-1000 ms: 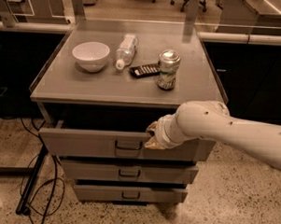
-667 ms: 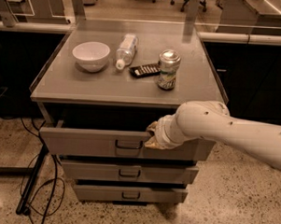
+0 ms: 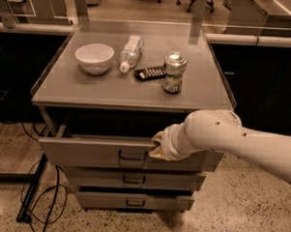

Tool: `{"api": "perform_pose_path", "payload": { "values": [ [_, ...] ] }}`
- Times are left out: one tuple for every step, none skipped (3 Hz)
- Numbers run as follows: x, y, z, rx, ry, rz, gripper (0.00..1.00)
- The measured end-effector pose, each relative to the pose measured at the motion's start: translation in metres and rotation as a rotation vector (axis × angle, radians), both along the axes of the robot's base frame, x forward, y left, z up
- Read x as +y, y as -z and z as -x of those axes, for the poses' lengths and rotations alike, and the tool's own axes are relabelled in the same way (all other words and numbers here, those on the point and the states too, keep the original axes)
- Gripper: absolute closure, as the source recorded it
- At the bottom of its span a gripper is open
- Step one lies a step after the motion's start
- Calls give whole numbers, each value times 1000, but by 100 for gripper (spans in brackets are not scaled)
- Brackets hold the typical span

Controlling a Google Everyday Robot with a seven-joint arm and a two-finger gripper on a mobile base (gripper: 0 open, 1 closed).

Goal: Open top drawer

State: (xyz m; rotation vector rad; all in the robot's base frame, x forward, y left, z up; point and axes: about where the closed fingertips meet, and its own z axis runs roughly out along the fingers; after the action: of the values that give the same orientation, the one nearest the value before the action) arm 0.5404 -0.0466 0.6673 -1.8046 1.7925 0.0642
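The gripper (image 3: 156, 146) sits at centre frame, pressed against the upper edge of the top drawer (image 3: 86, 152) just right of its loop handle (image 3: 132, 156). Its jaws are partly open, so it is not clamped. The white arm (image 3: 241, 141) reaches in from the right edge.

The top drawer lies across the lower centre of the frame. It stands partly out from the cabinet, with a dark gap showing behind its front panel. It looks like stiff sheet metal on slides, so it should travel straight and resist little unless loaded. The handle at centre is the natural hold, and the panel's top lip would also serve. An off-centre pull may skew it.

Below it sit the middle drawer (image 3: 171, 181) and the bottom drawer (image 3: 103, 200).

On the grey cabinet top (image 3: 88, 89), upper centre, stand a white bowl (image 3: 94, 57), a toppled plastic bottle (image 3: 130, 51), a dark flat device (image 3: 150, 73) and a drink can (image 3: 175, 72). A jerk could rattle them.

The speckled floor (image 3: 238, 209) carries cables (image 3: 35, 195) at lower left.
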Motion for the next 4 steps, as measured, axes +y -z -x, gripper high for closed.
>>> {"api": "perform_pose_path", "payload": {
  "values": [
    [0,0,0,0,0,0,45],
    [0,0,0,0,0,0,22],
    [0,0,0,0,0,0,26],
    [0,0,0,0,0,0,49]
  ]
}}
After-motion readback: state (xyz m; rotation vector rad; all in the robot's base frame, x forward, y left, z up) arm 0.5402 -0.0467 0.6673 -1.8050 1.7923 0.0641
